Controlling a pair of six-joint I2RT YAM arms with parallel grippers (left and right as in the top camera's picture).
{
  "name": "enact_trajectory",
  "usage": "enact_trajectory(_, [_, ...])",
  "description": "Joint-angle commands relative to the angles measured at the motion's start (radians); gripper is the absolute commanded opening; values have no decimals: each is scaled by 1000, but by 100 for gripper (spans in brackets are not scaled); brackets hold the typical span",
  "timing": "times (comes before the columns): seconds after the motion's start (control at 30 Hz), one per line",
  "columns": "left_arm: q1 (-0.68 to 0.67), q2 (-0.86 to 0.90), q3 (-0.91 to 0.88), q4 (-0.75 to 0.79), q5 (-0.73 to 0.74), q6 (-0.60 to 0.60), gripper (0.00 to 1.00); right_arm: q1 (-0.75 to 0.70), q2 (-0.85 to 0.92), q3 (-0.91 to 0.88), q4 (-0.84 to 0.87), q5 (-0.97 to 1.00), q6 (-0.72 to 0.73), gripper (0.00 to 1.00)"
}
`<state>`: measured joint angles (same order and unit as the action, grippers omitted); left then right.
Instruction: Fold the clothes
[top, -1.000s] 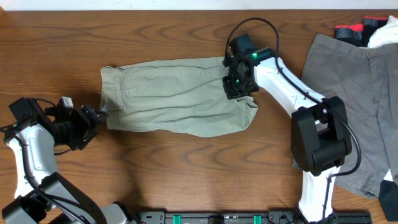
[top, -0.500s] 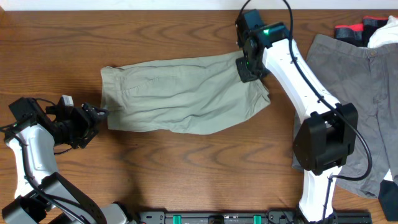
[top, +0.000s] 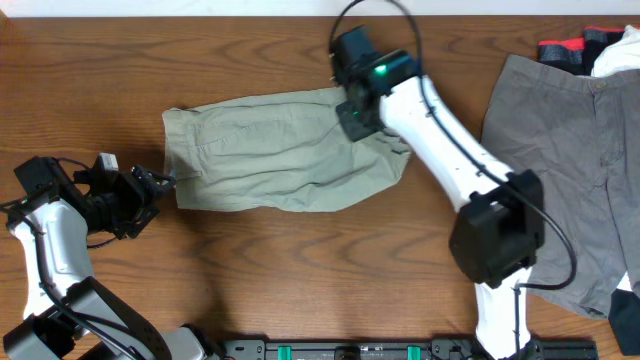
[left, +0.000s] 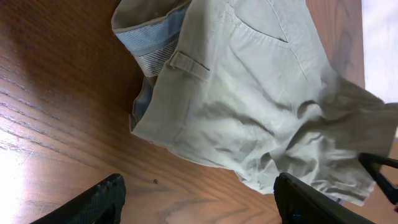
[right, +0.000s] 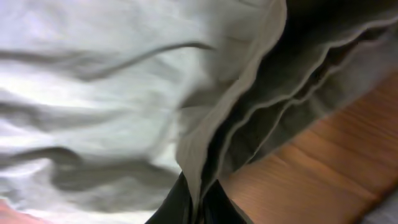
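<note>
Two pairs of shorts lie on the wooden table (top: 300, 270). Nearest, at the front left, the left gripper (top: 146, 195) hovers with its fingers (left: 106, 199) spread wide and nothing between them. It is just beside the waistband end of the khaki shorts (top: 250, 155); whether a fingertip touches the cloth cannot be told. The khaki shorts lie across the middle of the table with the waistband to the left. A belt loop and a pocket seam show in the left wrist view, and the leg end at the right is rumpled. Farther back, the right gripper (top: 352, 115) is at the far edge of that leg end, its fingers (right: 168, 208) pressed together on a fold of the khaki fabric. The grey shorts (top: 570, 160) lie spread along the right side, apart from the khaki pair. At the far right corner sits a small heap of red, black and white cloth (top: 590, 45), at the grey pair's far edge.
</note>
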<state>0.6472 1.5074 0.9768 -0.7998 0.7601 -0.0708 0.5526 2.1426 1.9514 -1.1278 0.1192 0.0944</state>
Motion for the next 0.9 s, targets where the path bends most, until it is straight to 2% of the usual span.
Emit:
enact_trajectory(0.0, [2, 1, 5, 0, 19, 6, 78, 44, 44, 3, 11, -21, -13, 6])
enact_trajectory(0.4, [2, 1, 5, 0, 18, 6, 78, 123, 98, 3, 70, -167, -10, 10])
enact_trajectory(0.63, [2, 1, 5, -1, 18, 6, 78, 135, 102, 3, 179, -173, 114, 11])
enact_trajectory(0.87, [2, 1, 5, -3, 19, 6, 78, 136, 134, 3, 198, -190, 137, 10])
